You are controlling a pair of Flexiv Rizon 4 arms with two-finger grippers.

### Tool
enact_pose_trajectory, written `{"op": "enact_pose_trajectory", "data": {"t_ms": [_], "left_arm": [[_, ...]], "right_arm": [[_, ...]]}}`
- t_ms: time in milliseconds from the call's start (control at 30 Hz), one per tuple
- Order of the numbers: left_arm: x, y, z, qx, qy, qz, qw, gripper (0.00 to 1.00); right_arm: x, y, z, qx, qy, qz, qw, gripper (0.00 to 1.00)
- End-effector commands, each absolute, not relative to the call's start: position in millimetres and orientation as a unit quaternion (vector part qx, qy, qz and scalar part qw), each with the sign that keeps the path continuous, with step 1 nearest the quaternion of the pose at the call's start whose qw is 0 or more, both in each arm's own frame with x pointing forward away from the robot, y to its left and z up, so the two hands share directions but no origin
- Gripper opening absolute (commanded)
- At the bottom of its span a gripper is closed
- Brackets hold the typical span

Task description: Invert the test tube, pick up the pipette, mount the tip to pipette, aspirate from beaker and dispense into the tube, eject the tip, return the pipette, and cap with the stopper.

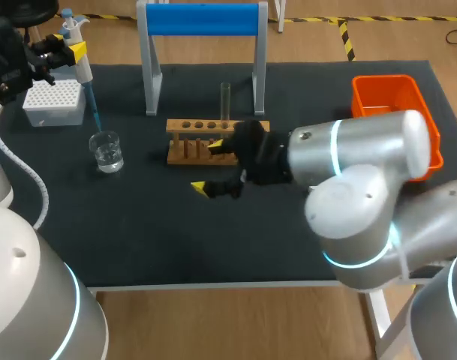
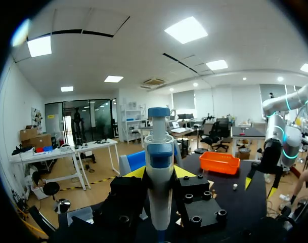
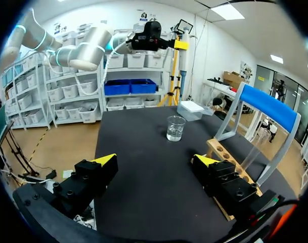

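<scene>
Head view looks down from behind; wrist views face each other across the shared table (image 1: 138, 240).

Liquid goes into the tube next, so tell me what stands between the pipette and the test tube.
Nothing sits squarely between the pipette and the test tube. A leg of the stand rises close beside that path, and the open right claw sits at the rack's front.

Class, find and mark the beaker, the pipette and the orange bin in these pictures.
Beaker (image 1: 107, 152): head view, on its glass wall.
Pipette (image 2: 159, 192): left wrist view, on its white body.
Bin (image 1: 387, 99): head view, on its bare inside.
</scene>
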State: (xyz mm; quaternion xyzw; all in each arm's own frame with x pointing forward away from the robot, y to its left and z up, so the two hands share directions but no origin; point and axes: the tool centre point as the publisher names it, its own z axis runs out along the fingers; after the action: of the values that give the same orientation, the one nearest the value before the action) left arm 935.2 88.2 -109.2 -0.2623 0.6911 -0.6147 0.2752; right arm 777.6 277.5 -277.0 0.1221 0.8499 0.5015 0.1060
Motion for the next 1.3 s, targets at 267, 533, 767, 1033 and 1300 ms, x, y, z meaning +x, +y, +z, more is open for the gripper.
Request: {"op": "enact_pose_trajectory", "data": {"t_ms": [267,533,767,1033,1300], "left_arm": [[935.6,87.2,-109.9,-0.263,0.690,-0.615,0.277,0.00],[935.6,87.2,-109.9,-0.263,0.690,-0.615,0.277,0.00],[935.6,87.2,-109.9,-0.263,0.690,-0.615,0.277,0.00],[935.6,87.2,-109.9,-0.263,0.690,-0.615,0.277,0.00],[935.6,87.2,-109.9,-0.263,0.690,-0.615,0.277,0.00]], "right_arm": [[794.2,328.0,-298.0,0.140,0.858,0.475,0.138,1.00],[798.2,333.2,-299.4,0.153,0.855,0.473,0.146,1.00],[799.3,331.0,-295.8,0.162,0.851,0.476,0.152,1.00],[799.3,331.0,-295.8,0.162,0.851,0.476,0.152,1.00],[799.3,331.0,-295.8,0.162,0.851,0.476,0.152,1.00]]}}
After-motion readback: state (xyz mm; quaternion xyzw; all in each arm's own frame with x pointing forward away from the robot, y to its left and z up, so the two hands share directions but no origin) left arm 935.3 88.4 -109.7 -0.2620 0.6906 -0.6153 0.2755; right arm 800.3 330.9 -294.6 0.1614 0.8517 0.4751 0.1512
